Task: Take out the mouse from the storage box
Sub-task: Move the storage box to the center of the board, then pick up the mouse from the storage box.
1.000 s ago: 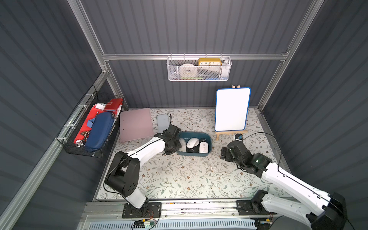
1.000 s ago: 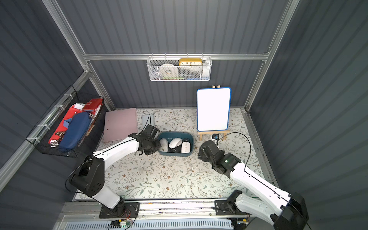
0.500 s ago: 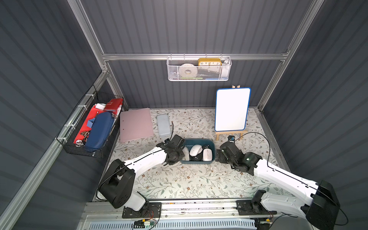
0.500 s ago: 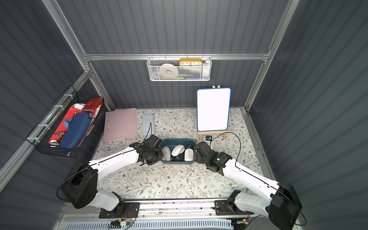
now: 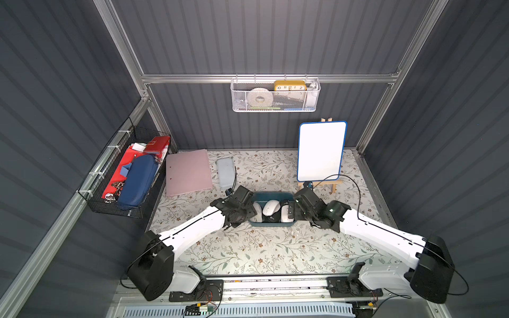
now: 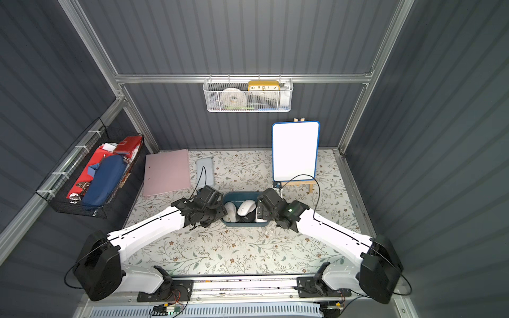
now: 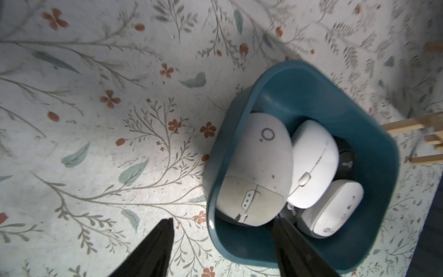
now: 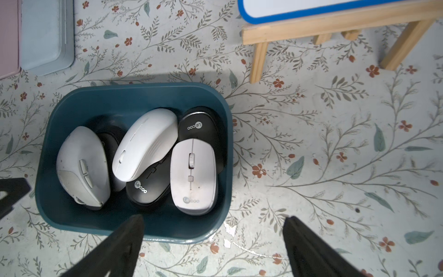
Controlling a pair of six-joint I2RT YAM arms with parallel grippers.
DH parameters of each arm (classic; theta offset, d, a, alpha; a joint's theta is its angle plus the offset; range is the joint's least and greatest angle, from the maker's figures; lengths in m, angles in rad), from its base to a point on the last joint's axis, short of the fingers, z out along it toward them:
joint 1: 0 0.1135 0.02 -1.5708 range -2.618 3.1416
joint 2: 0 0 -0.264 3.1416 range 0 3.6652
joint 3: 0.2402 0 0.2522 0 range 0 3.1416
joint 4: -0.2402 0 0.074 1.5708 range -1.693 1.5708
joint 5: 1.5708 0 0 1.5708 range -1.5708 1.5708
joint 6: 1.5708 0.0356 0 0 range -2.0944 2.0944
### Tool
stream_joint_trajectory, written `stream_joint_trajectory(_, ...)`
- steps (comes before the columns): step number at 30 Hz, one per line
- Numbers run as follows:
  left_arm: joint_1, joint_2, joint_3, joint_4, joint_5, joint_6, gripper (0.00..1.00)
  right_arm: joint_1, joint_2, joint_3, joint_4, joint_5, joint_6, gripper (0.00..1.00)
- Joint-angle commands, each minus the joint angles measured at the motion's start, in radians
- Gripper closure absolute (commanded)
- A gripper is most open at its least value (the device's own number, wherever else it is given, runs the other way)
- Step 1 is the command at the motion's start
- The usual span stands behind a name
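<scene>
The dark teal storage box point(image 5: 271, 225) stands mid-table on the floral mat and holds several mice. A white mouse point(image 8: 146, 144) lies on top in the middle, with a grey-white one point(image 8: 82, 167), a silver one point(image 8: 193, 175) and black ones point(image 8: 147, 189) around it. At the box's left end my left gripper point(image 7: 223, 220) is open. One of its fingers point(image 7: 158, 244) is outside over the mat and the other is inside the wall. My right gripper point(image 8: 213, 217) is open at the box's right end and holds nothing. In both top views the grippers point(image 5: 249, 211) point(image 6: 261, 210) flank the box point(image 6: 245, 224).
A whiteboard on a wooden easel point(image 5: 321, 151) stands just behind the box's right end. A pale-blue case point(image 5: 225, 172) and a pink folder point(image 5: 188, 172) lie at the back left. A black wire basket point(image 5: 129, 176) hangs on the left wall, a white mesh basket point(image 5: 275, 95) on the back wall.
The box slid a little toward the front with my left gripper at its left end. That gripper's jaws have now opened. My right gripper moved in to the box's right end.
</scene>
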Motion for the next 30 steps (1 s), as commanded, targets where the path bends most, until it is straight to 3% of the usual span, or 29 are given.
stream_joint_trajectory(1,0.005,-0.083,0.003,-0.054,-0.117,0.031,0.22,0.020,0.080,0.060,-0.072,-0.010,-0.014,0.06)
stream_joint_trajectory(12,0.008,-0.308,-0.162,0.030,-0.214,-0.030,0.08,0.070,0.336,0.247,-0.172,0.027,0.030,0.13)
stream_joint_trajectory(23,0.009,-0.290,-0.183,0.063,-0.195,-0.019,0.05,0.068,0.487,0.321,-0.253,0.097,0.101,0.13)
stream_joint_trajectory(30,0.008,-0.261,-0.186,0.084,-0.179,-0.015,0.04,0.054,0.513,0.306,-0.216,0.068,0.094,0.13)
